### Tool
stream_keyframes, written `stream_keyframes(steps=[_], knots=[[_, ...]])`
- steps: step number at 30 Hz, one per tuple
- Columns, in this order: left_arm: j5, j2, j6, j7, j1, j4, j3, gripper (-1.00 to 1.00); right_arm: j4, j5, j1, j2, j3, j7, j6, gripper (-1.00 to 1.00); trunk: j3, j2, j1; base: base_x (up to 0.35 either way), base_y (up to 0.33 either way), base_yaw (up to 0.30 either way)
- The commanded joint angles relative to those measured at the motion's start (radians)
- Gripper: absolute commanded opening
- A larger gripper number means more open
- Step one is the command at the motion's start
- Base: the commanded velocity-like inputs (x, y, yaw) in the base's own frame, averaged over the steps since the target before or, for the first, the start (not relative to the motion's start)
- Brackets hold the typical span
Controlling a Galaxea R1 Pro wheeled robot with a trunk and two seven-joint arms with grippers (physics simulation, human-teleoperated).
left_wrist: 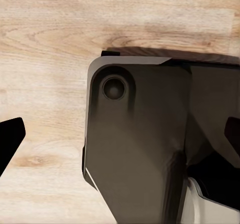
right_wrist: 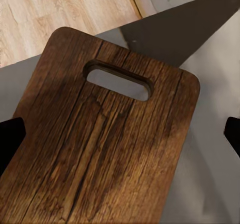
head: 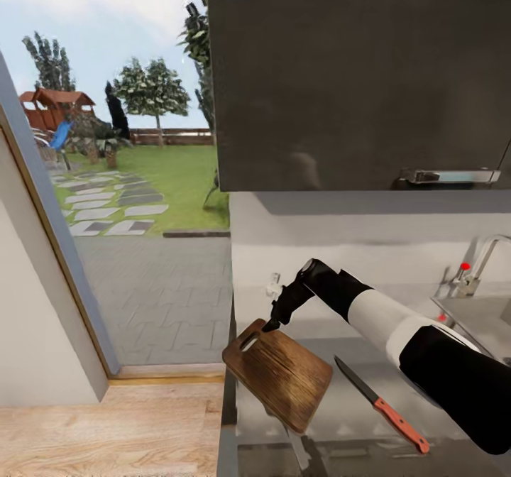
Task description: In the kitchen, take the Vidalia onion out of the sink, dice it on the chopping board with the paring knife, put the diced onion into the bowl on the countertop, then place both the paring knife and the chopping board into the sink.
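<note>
The brown wooden chopping board [head: 278,373] lies at the left end of the glossy grey countertop [head: 333,441], its handle slot [right_wrist: 118,82] towards the back wall. My right gripper [head: 272,323] hovers just over the slot end, open, with dark fingertips [right_wrist: 11,140] spread wide on either side of the board [right_wrist: 100,159]. The paring knife [head: 383,406], dark blade and red-orange handle, rests on the counter right of the board. At the far right sits the steel sink [head: 486,321] with its chrome faucet [head: 490,250]. My left gripper [left_wrist: 120,139] is open. The bowl and onion are out of view.
A dark wall cabinet [head: 355,72] with a metal handle [head: 448,176] hangs above the counter. Left of the counter is a large opening onto a garden [head: 142,179] and light wood floor [head: 106,427]. Below the left gripper are the robot's dark body [left_wrist: 145,144] and floor [left_wrist: 50,59].
</note>
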Motion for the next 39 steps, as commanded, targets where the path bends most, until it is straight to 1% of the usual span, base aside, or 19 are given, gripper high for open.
stream_keyframes(steps=[1, 9, 13, 17, 30, 39], knots=[[0.008, 0.0, -0.002, -0.001, 0.0, 0.0, 0.001, 1.0, -0.002, 0.001, 0.0, 0.001, 0.001, 0.002, 0.008, 1.0, -0.003, -0.001, 0.0, 0.0, 0.0, 0.0], [0.008, 0.0, -0.002, -0.001, 0.0, 0.0, 0.001, 1.0, -0.01, 0.003, 0.0, 0.005, 0.001, -0.004, -0.002, 1.0, -0.01, -0.001, 0.0, 0.0, 0.0, 0.0], [0.008, 0.0, -0.002, -0.001, 0.0, 0.0, 0.001, 1.0, -0.011, 0.008, 0.0, 0.022, 0.001, -0.02, -0.016, 1.0, -0.01, -0.001, 0.0, 0.0, 0.0, 0.0], [0.008, 0.0, -0.002, -0.001, 0.0, 0.0, 0.001, 1.0, -0.012, 0.008, 0.0, 0.027, 0.001, -0.037, -0.019, 1.0, -0.011, -0.001, 0.0, 0.0, 0.0, 0.0], [0.008, 0.0, -0.002, -0.001, 0.0, 0.0, 0.001, 1.0, -0.01, 0.001, 0.0, 0.027, 0.001, -0.042, -0.021, 1.0, -0.011, -0.001, 0.0, 0.032, 0.019, 0.0], [0.008, 0.0, -0.002, -0.001, 0.0, 0.0, 0.001, 1.0, -0.01, 0.001, 0.0, 0.03, 0.001, -0.043, -0.02, 1.0, -0.022, -0.001, 0.0, 0.063, 0.045, 0.0]])
